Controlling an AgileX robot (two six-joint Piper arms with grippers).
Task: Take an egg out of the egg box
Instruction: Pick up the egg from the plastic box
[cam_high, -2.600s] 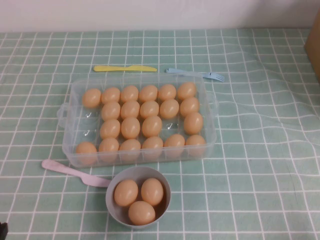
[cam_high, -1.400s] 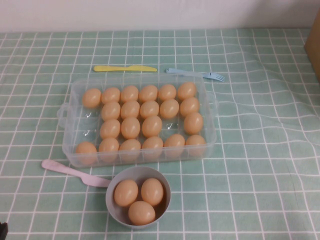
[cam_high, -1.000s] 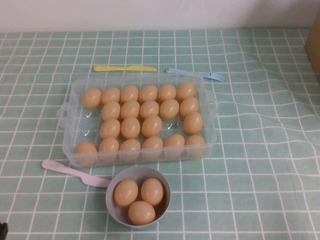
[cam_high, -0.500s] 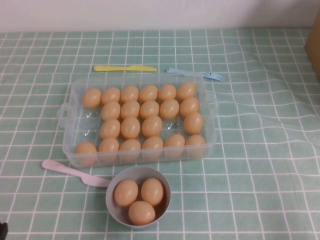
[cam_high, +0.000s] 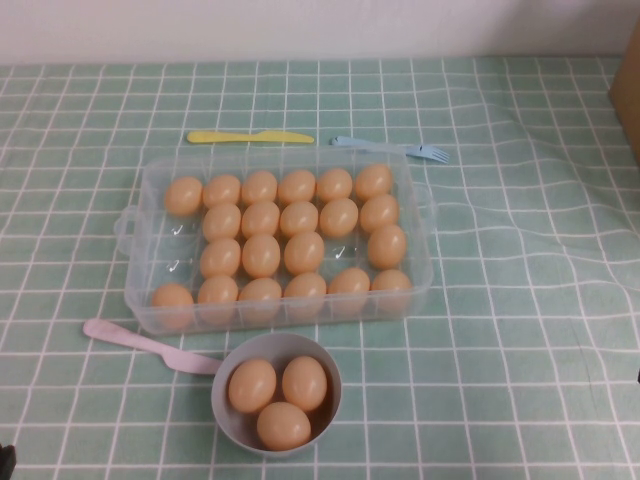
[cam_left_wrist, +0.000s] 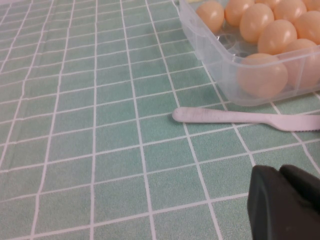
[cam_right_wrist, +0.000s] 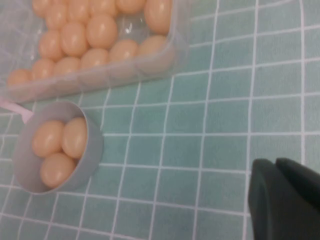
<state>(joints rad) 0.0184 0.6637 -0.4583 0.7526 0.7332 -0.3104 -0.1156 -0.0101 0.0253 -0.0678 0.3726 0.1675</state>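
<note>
The clear plastic egg box sits mid-table and holds several orange-tan eggs, one of them near its centre. A few cups are bare. My left gripper is shut and empty, low over the cloth near the box's front left corner. Only a dark bit of it shows in the high view's bottom left corner. My right gripper is shut and empty, over the cloth to the front right of the box, apart from it.
A grey bowl with three eggs stands in front of the box and also shows in the right wrist view. A pink knife lies at the front left. A yellow knife and a blue fork lie behind. A brown box edge is at the far right.
A small dark bit has appeared at the right edge of the high view. The eggs, box and bowl have not moved.
</note>
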